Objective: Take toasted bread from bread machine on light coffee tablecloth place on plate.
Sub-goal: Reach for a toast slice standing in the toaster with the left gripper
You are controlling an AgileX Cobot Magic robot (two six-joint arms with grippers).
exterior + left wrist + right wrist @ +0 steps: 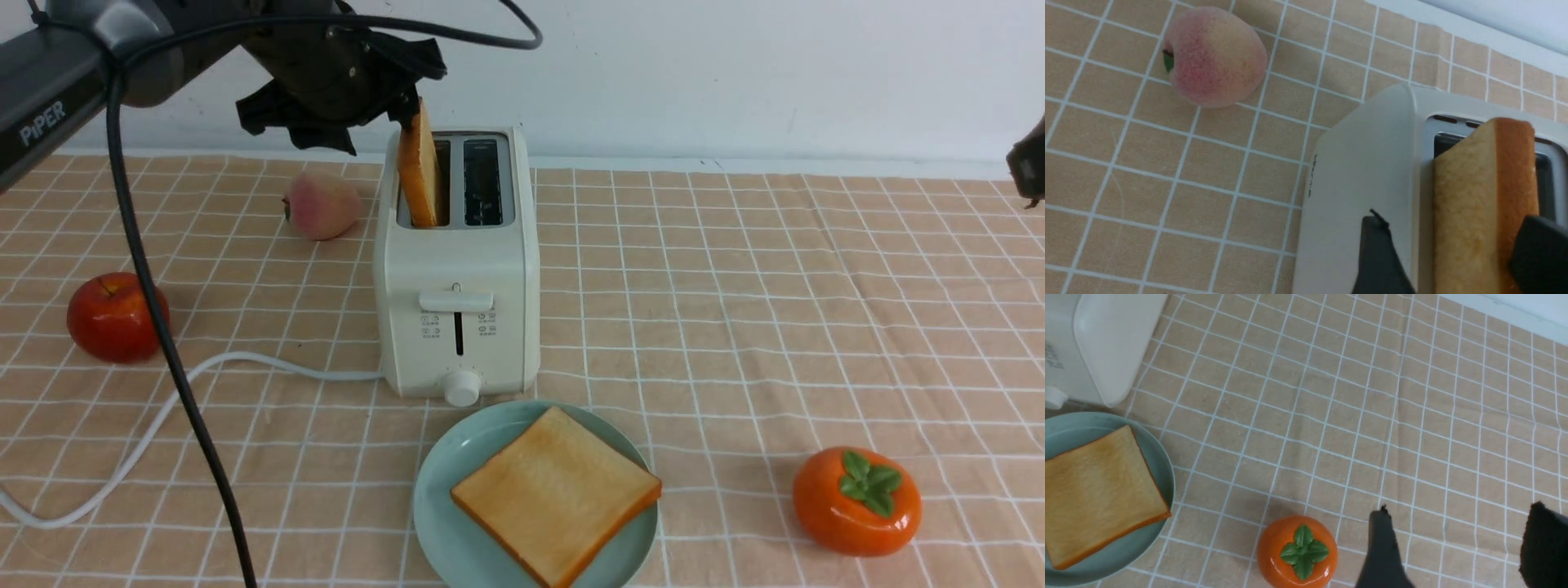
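The cream-white bread machine (457,269) stands on the checked tablecloth (735,286). One slice of toasted bread (420,167) stands tilted in its left slot, and the right slot looks empty. My left gripper (400,106) is open and straddles the top of this slice (1482,196). One finger (1539,249) touches the crust; the other (1378,253) stands apart over the bread machine's side. A second slice (555,494) lies flat on the teal plate (441,506) in front of the bread machine. My right gripper (1461,547) is open and empty at the far right (1029,167).
A peach (321,204) lies left of the bread machine, and a red apple (117,317) nearer the left edge. An orange persimmon (857,501) sits at the front right. The white cord (163,408) and my left arm's black cable (163,327) cross the left side.
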